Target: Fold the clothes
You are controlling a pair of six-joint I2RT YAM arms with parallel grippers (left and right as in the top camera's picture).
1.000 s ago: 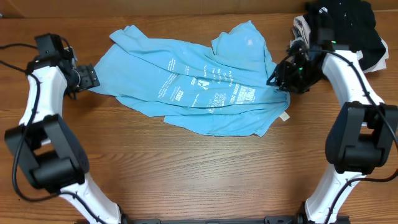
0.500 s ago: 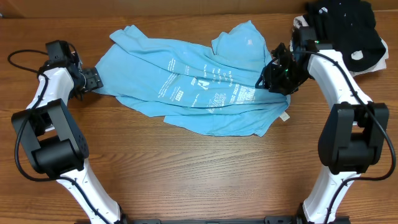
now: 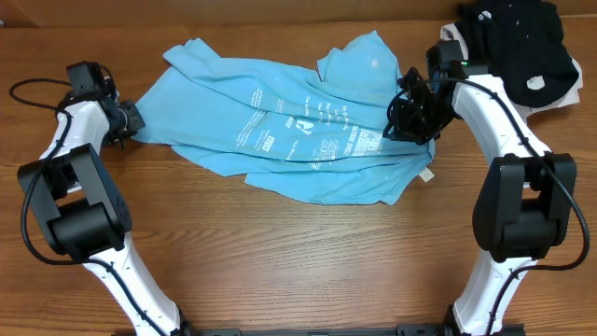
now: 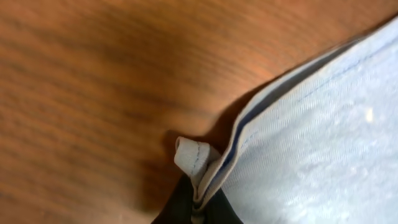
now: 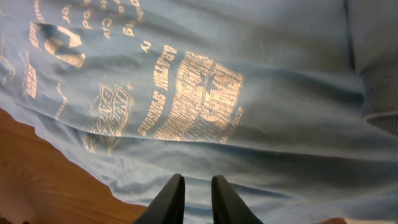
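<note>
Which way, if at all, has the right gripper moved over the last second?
Yes. Overhead, the right gripper has shifted left, away from the black garment in the far right corner and further onto the sky-blue T-shirt.

Overhead view evenly lit, soft shadows, worktop blurred in the left wrist view, dark shadow cast beside the T-shirt hem, right wrist view dimmer.

Overhead, the camera looks straight down on the whole T-shirt. The left wrist camera sits tight against its left hem. The right wrist camera hangs close over its printed right side. Overhead covers both spots.
</note>
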